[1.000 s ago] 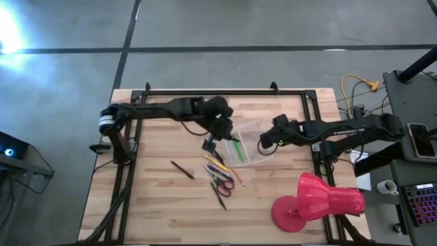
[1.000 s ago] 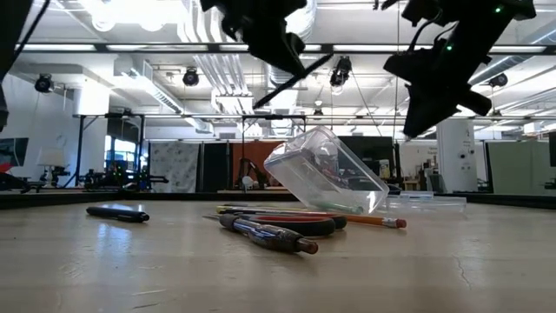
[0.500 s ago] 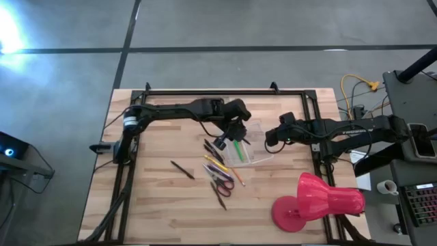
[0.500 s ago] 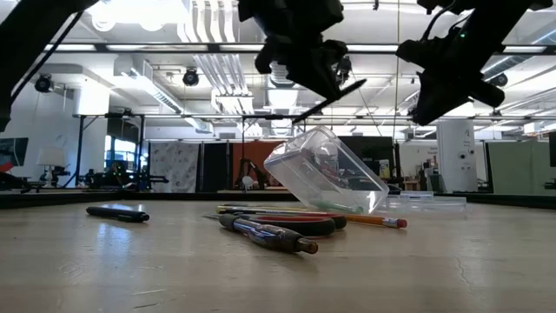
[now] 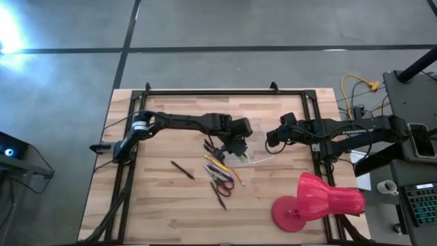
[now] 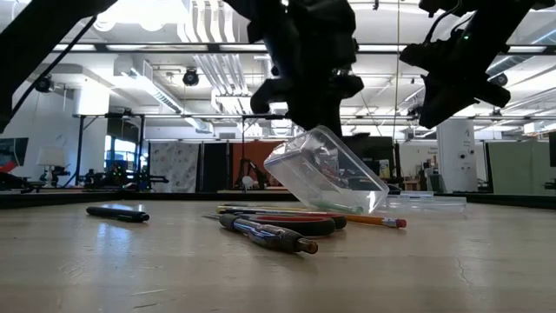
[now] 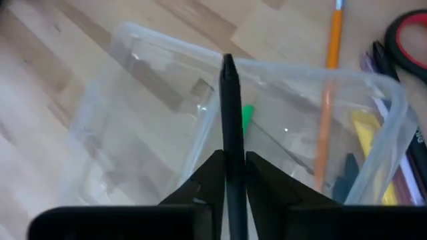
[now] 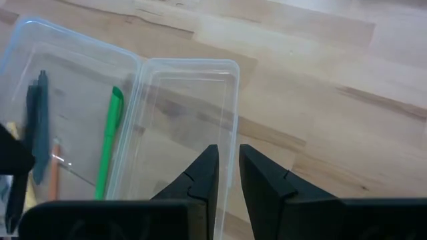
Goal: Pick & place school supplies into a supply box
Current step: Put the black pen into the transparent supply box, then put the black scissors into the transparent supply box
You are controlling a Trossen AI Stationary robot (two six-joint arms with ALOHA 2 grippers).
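Observation:
The clear supply box [image 5: 244, 148] is open and tilted, its left side propped on the loose pens [image 6: 326, 169]. Its lid [image 8: 189, 117] lies flat toward the right. A green pen [image 8: 109, 140] lies inside. My left gripper [image 5: 235, 139] hangs over the box, shut on a dark pen [image 7: 230, 107]. My right gripper [image 5: 271, 140] hovers just right of the lid, shut and empty. Pens and pencils [image 5: 218, 166], red-handled scissors [image 5: 222, 182] and a lone dark pen [image 5: 181, 169] lie on the table nearer the front. My left gripper pinches the dark pen between its two fingers, on the shaft [image 7: 231, 145]. The pen runs along the fingers and sticks out past their tips. Its free end [image 7: 228, 61] is held off the table and points down at the box's rim. Whether it touches the box, I cannot tell.
A large pink-red lamp-shaped object [image 5: 317, 200] lies at the table's near right corner. An orange pencil [image 6: 369, 219] pokes out from under the box. A black frame [image 5: 225, 93] borders the table. Bare wood shows at the near left.
My left gripper carried the dark pen toward the table's right and well down, ending over the box. It tipped so that the pen now points steeply down instead of slanting. My right gripper drew back a little to the right and up. The box stayed put.

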